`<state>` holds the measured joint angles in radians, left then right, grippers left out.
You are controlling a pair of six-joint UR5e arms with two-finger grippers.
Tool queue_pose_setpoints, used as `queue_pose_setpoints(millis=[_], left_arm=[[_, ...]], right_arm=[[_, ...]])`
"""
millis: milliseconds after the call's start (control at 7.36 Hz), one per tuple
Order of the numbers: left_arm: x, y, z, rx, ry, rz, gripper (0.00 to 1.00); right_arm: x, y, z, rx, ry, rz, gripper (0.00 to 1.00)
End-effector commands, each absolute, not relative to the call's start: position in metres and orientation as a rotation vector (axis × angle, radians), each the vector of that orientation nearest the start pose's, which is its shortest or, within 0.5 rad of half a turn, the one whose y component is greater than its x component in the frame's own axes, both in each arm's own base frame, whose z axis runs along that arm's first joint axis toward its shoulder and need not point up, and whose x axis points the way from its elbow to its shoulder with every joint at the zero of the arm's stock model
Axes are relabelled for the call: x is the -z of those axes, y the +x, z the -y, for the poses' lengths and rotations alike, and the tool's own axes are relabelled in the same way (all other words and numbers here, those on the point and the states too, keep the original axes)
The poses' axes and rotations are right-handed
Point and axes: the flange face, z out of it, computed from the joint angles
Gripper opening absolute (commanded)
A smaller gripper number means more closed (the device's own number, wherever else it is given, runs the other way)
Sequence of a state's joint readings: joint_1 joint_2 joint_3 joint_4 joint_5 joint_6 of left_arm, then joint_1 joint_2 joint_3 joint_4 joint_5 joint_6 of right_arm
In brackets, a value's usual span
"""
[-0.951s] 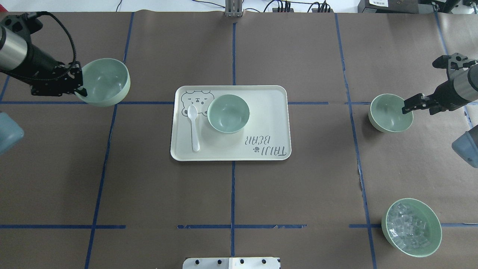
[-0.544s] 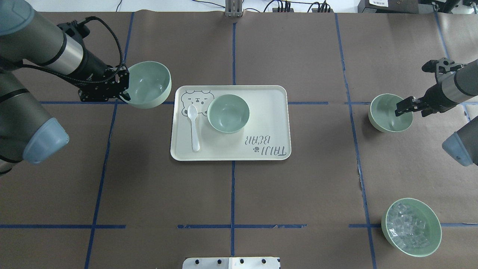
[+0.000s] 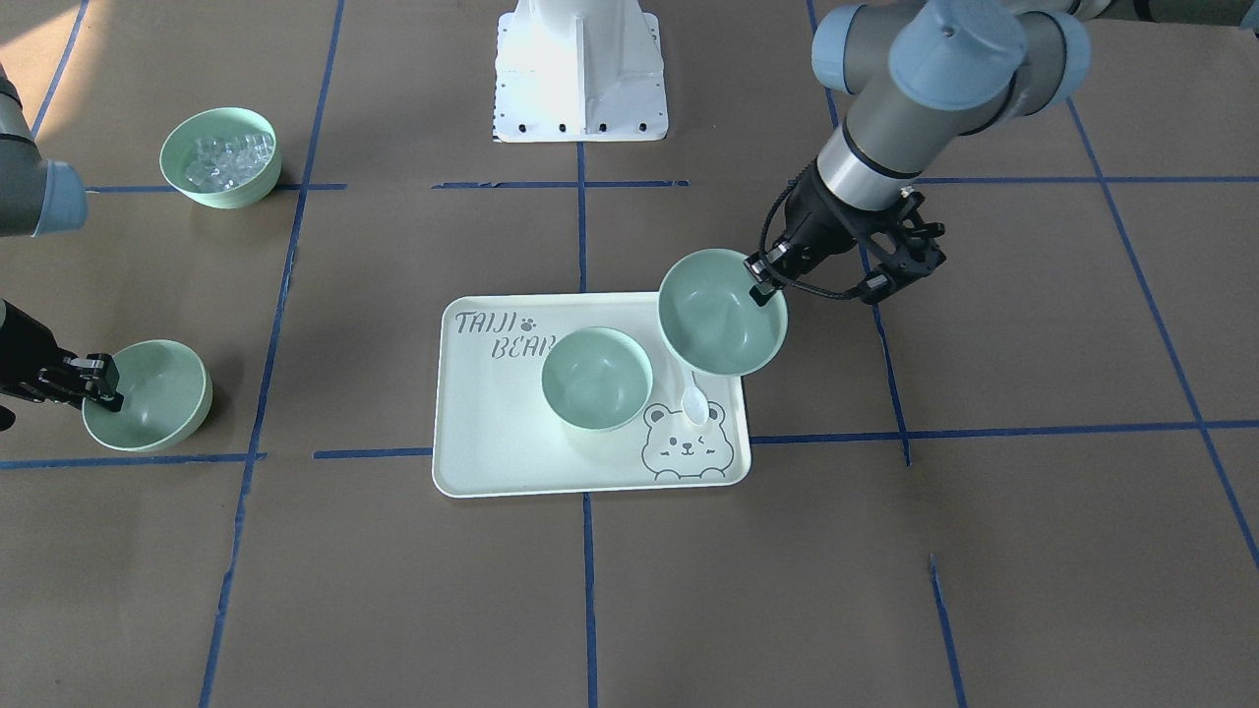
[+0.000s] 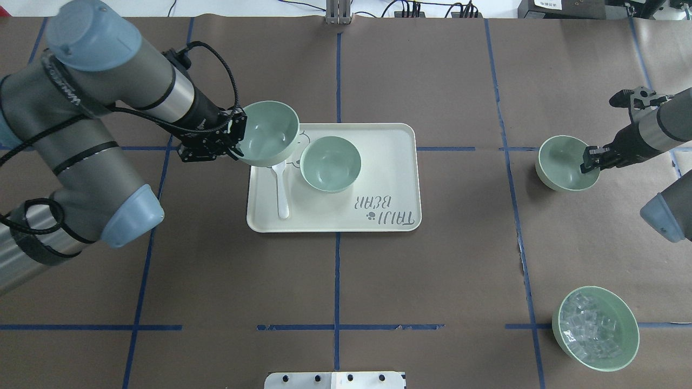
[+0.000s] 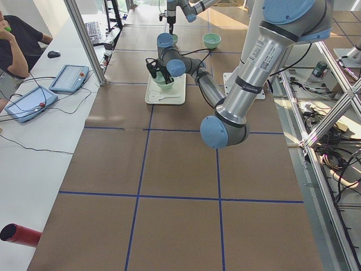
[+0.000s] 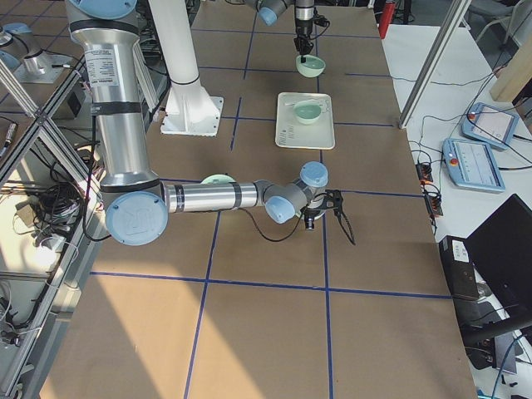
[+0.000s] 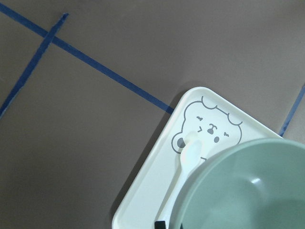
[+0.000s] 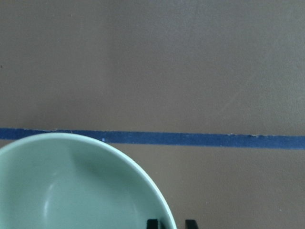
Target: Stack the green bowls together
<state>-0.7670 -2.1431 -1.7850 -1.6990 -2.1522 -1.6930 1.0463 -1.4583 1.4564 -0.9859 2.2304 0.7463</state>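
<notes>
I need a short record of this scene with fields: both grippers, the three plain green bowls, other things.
left gripper: shut on rim of carried bowl
carried bowl: in the air, over the tray corner and the spoon
second bowl: upright on the tray
third bowl: on the table, empty
right gripper: open, astride the third bowl's rim
other: bowl of clear cubes, standing apart

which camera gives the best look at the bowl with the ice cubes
Overhead exterior: the bowl of ice cubes sits unobstructed, with the cubes distinct. Exterior front-facing shows it smaller, at the top left. Exterior left shows it far off and tiny; in exterior right the right arm hides most of it. Neither wrist view shows it.
</notes>
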Motion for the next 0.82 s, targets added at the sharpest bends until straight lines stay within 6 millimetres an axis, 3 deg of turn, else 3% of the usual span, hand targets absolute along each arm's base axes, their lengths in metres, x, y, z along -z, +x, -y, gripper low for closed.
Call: queue_pose_setpoints(millis=[0,136,408,680], left_arm=[[-0.188,0.458,0.495,0.573,-0.281,-1.022,0.00],[-0.187,0.464,0.497,0.585,-0.254,-1.043,0.00],[-0.183,0.506,0.505,0.621,-0.235,-1.008,0.00],[-0.193,0.529,0.505,0.639,-0.227,-1.046,0.00]], right_arm=[[-0.574,-0.224,0.525,0.005,0.066,0.904,0.00],[-0.566,-0.212,0.529,-0.001,0.051,0.949,0.00],[-0.557,-0.177,0.539,-0.031,0.027,1.023,0.00],[-0.547,-0.169,0.547,-0.036,0.036,1.046,0.00]])
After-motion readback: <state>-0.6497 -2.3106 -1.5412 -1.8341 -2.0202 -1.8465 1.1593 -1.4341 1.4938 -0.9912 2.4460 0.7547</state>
